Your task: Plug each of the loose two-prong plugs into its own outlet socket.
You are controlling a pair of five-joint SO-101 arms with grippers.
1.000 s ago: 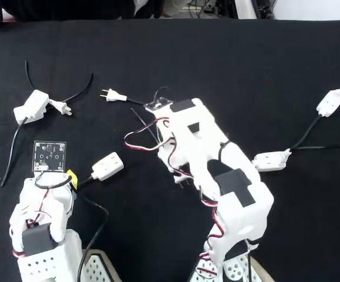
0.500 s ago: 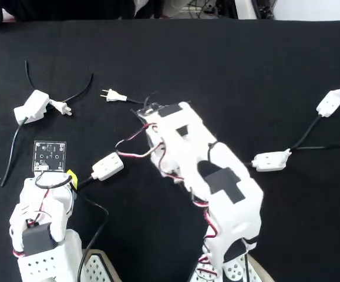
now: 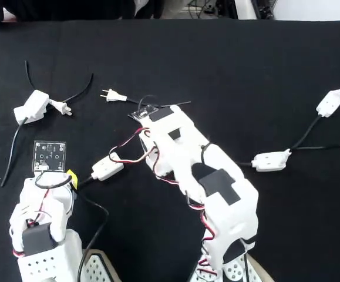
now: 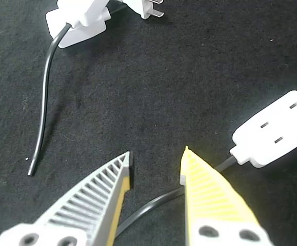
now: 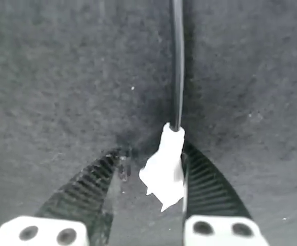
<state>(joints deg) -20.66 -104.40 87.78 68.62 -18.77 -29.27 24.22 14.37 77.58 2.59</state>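
Observation:
My right gripper [image 5: 151, 159] is partly open around a white two-prong plug [image 5: 164, 171], whose black cord [image 5: 177, 61] runs straight away from the fingers. From above, another cord [image 3: 178, 104] sticks out to the right of the gripper [image 3: 146, 111] at the table's middle. A loose plug [image 3: 113, 95] lies just to its left. Another plug [image 3: 61, 106] lies beside a white socket [image 3: 32, 107] at the far left. My left gripper [image 4: 156, 154] is open low over the cloth, straddling a black cord [image 4: 148, 207]. A white socket [image 4: 276, 133] lies just beside its yellow finger [image 4: 207, 200].
Two more white sockets [image 3: 269, 160] [image 3: 330, 101] lie on cords at the right. A small square circuit board [image 3: 49, 155] sits in front of the left arm. The whole table [image 3: 246, 64] is covered in black cloth. The far middle and right are bare.
The right arm has swung left toward the loose plug. The loose plug's cord has come into view to the right of its gripper. The left arm has kept still.

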